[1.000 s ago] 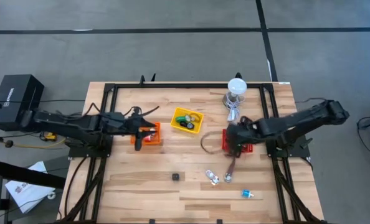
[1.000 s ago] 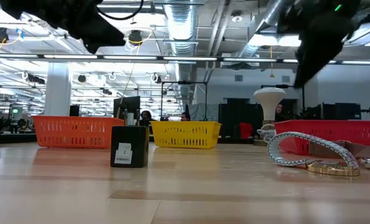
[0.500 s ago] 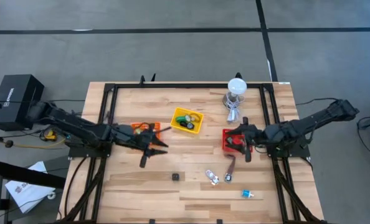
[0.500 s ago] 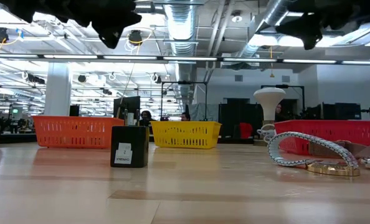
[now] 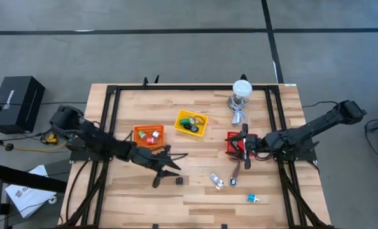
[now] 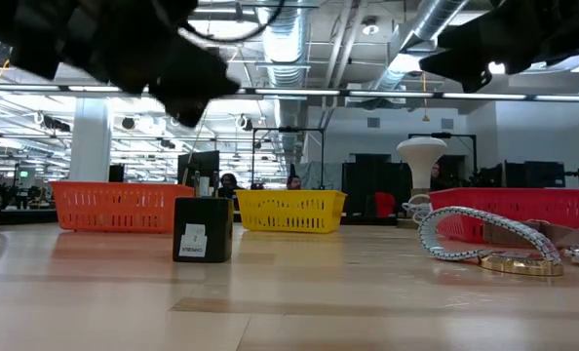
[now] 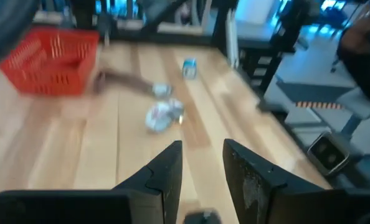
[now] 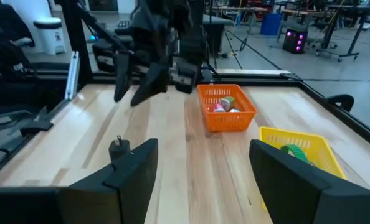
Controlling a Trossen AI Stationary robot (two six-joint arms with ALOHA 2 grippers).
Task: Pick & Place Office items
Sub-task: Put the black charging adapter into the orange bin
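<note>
My left gripper [image 5: 168,169] [image 7: 202,167] is open and hovers well above the table beside a small black clip [image 5: 179,181] [image 6: 203,229] that stands on the wood. The clip's top [image 7: 200,218] shows below the fingers in the left wrist view. My right gripper [image 5: 245,151] [image 8: 203,163] is partly open above the red bin [image 5: 233,143]. A brown strip [image 5: 237,169] [image 6: 465,244] lies with one end by the red bin. Silver [image 5: 216,182], white-blue [image 5: 232,182] and blue [image 5: 252,198] bits lie near the table's near edge. A green tape ring [image 5: 188,121] sits in the yellow bin.
Orange bin [image 5: 149,135] with small items and yellow bin [image 5: 200,129] stand mid-table; a white round-topped stand [image 5: 241,89] with cable is near the far edge. Black frame rails [image 5: 106,127] run along both sides. Bare wood lies left of the black clip.
My left gripper has left the orange bin, moving toward the near edge and the right, and has come down beside the black clip. My right gripper has risen above the red bin.
</note>
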